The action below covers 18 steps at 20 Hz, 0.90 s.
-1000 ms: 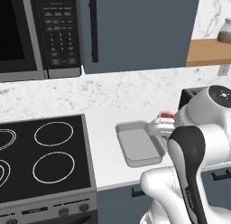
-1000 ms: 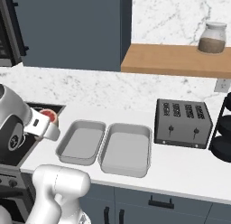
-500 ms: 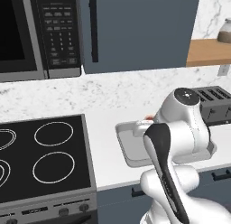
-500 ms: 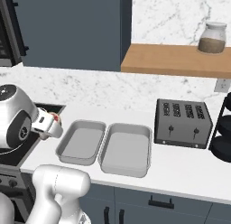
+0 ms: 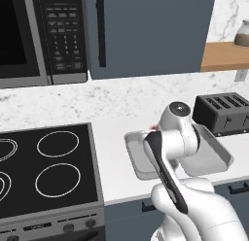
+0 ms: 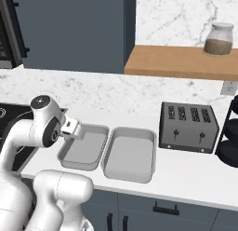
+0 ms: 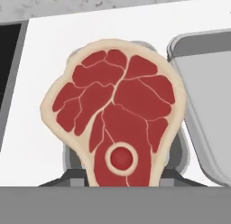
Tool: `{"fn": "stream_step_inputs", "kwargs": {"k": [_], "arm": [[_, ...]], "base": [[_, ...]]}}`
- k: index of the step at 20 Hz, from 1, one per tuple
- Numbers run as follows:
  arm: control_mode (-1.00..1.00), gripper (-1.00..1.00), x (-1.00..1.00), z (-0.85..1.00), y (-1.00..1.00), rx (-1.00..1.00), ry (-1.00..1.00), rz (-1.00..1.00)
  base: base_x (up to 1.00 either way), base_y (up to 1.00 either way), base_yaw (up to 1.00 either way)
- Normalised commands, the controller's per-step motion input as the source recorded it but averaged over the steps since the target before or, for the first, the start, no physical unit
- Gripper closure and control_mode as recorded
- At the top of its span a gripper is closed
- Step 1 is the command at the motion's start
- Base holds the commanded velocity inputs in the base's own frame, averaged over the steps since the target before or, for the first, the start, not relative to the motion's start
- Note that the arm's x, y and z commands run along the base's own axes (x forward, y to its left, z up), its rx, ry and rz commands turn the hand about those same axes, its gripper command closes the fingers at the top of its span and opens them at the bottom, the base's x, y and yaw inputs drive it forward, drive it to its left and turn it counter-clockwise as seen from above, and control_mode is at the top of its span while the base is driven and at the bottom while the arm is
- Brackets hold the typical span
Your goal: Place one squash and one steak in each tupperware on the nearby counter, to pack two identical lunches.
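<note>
The gripper point(image 7: 118, 180) is closed on a steak point(image 7: 115, 112), a red cut with a cream fatty rim and a small round bone; in the hand view the meat rises from the jaws toward 12 o'clock and hides both fingertips behind its lower end. Beyond it lies the white counter point(image 7: 49, 42), and at 3 o'clock in that view the rounded corner of a light-grey tupperware point(image 7: 205, 96) begins just beside the steak's edge. From the right base view the gripper point(image 6: 73, 131) hangs over the 9 o'clock rim of the left tupperware point(image 6: 83, 148), whose twin, the right tupperware point(image 6: 128, 155), sits touching it at 3 o'clock; both trays look bare inside. A dark toaster point(image 6: 188, 127) stands further toward 3 o'clock, and a glass jar point(image 6: 218, 39) rests on the wooden shelf point(image 6: 181, 61) above. In the left base view the arm's white elbow covers much of the trays, with the black stovetop point(image 5: 46, 169) at 9 o'clock and the microwave point(image 5: 41, 36) at 11 o'clock. Compared with a second ago, the hand has swung from nearer the robot toward the trays, carrying the steak with it.
</note>
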Motion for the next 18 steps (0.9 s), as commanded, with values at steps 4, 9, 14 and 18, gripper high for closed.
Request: {"fn": "stream_step_inputs", "kwargs": {"k": [4,9,14,18], "arm": [[-1.0,1.0,0.99,-0.61,-0.24,0.0,0.25,0.0],[-1.0,1.0,0.76,-0.42,-0.2,0.0,0.11,0.0],[-1.0,1.0,0.25,-0.38,-0.29,0.0,0.0,0.0],[-1.0,1.0,0.29,-0.34,-0.03,0.0,0.0,0.01]], "base": [[0.0,0.0,0.0],[0.0,0.0,0.0],[0.0,0.0,0.0],[0.0,0.0,0.0]]}}
